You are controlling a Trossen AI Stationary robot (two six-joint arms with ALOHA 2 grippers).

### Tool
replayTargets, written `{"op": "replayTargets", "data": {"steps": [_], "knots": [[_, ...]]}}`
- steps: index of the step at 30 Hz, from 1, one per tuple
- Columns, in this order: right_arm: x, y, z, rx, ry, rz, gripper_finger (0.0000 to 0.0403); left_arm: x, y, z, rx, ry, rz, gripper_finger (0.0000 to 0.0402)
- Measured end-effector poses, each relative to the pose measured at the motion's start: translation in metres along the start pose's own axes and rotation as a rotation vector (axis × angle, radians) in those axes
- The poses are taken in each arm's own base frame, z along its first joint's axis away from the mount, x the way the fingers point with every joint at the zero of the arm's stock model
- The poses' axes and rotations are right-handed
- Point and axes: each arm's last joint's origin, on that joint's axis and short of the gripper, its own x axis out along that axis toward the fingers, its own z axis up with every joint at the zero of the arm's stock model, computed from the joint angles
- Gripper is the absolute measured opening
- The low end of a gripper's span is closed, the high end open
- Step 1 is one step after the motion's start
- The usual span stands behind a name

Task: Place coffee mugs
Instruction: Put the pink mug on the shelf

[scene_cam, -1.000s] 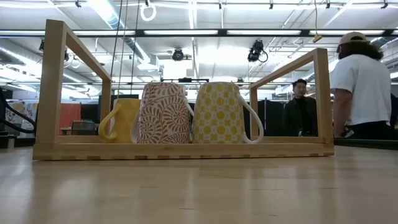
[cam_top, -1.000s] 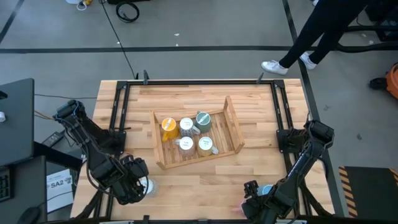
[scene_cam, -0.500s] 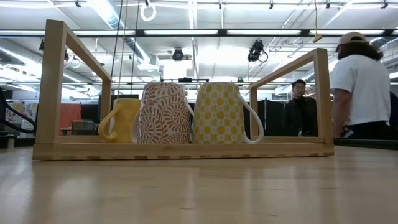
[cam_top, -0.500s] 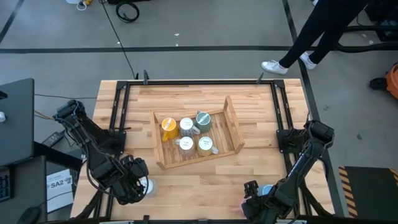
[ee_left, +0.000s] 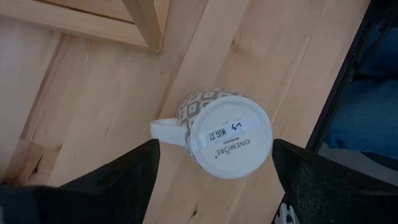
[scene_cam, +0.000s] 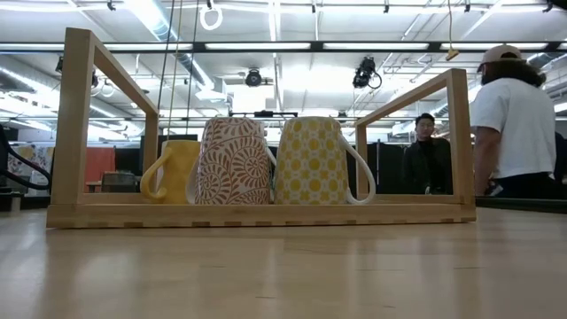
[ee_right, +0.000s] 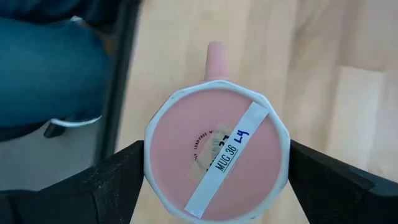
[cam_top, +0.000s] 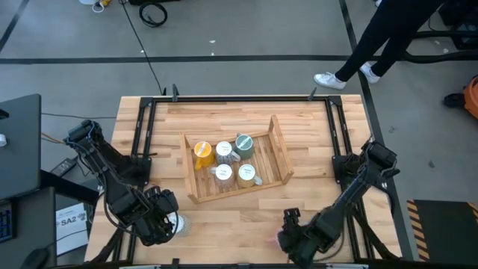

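Note:
A pink mug (ee_right: 217,149) stands upside down at the table's near edge, right of the middle (cam_top: 270,240). My right gripper (ee_right: 216,146) is above it, shut on its sides (cam_top: 290,236). A grey patterned mug (ee_left: 227,134) stands upside down on its rim at the near left (cam_top: 179,224). My left gripper (ee_left: 214,148) hovers over it, open, one finger on either side and apart from it (cam_top: 164,222). Several mugs stand upside down in the wooden tray (cam_top: 280,153). My right gripper pinches the upturned pink mug between its two fingers, which lie on opposite sides of the wall just below the base (ee_right: 150,155). The fingers come from above, pointing down. The handle (ee_right: 216,59) sticks out between the fingers. I cannot tell whether the mug is off the table.
The tray sits at the table's middle and shows in the low view (scene_cam: 266,215) with a yellow mug (scene_cam: 173,171) and two patterned mugs (scene_cam: 235,161). Dark rails (cam_top: 142,127) run along the table's sides. People stand beyond the far edge (scene_cam: 518,124).
My right gripper has gone along the near edge toward the table's left, and the pink mug has moved with it.

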Motion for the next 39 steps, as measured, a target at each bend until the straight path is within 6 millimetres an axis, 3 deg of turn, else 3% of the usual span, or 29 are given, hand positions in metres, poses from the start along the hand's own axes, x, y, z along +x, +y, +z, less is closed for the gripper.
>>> {"op": "replayTargets", "data": {"steps": [11,17,25,39], "knots": [[0.012,-0.057,0.035,0.169,-0.044,-0.127,0.0358,0.0,0.0,0.001,0.001,-0.025,0.007,0.0316],[0.015,-0.078,0.045,0.234,-0.042,-0.147,0.0358,0.0,0.0,0.001,0.0,-0.025,0.007,0.0316],[0.017,-0.093,0.05,0.348,-0.051,-0.175,0.0358,0.0,0.0,0.001,0.0,-0.025,0.007,0.0316],[0.011,-0.097,0.047,0.371,-0.029,-0.195,0.0358,0.0,0.0,0.001,0.0,-0.025,0.007,0.0316]]}}
